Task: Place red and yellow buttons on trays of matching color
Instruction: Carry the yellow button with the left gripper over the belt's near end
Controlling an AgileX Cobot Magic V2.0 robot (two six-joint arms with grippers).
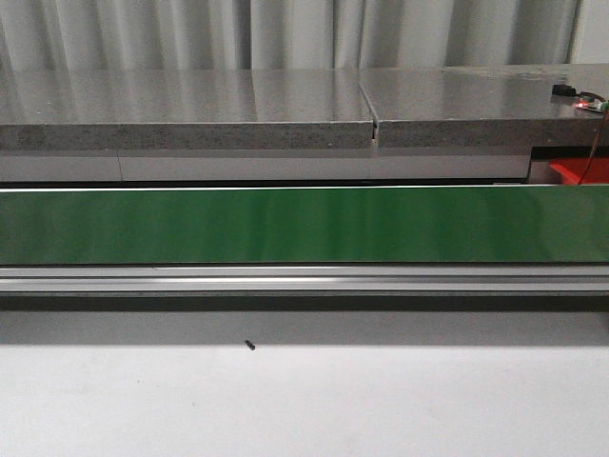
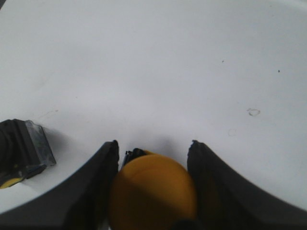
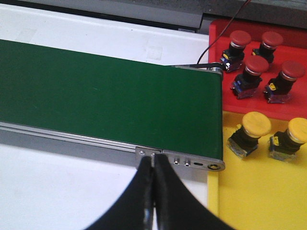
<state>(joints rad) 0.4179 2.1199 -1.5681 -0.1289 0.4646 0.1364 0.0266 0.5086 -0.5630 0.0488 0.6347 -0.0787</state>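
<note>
One rounded glossy yellow button (image 2: 152, 189) fills left hand (image 2: 152, 158).

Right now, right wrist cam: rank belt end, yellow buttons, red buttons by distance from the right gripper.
1. Green belt's end, just beyond the shut right gripper.
2. Two yellow buttons on the yellow tray, off to the belt's side.
3. Four red buttons on the red tray, farther back.

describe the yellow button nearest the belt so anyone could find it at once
Start at the end of the green conveyor belt in the right wrist view, where a red plastic tray sits next to a yellow plastic tray. On the yellow tray stand two yellow mushroom-cap push buttons; take the one closer to the belt's end. Its neighbours on the red tray all have red caps.
</note>
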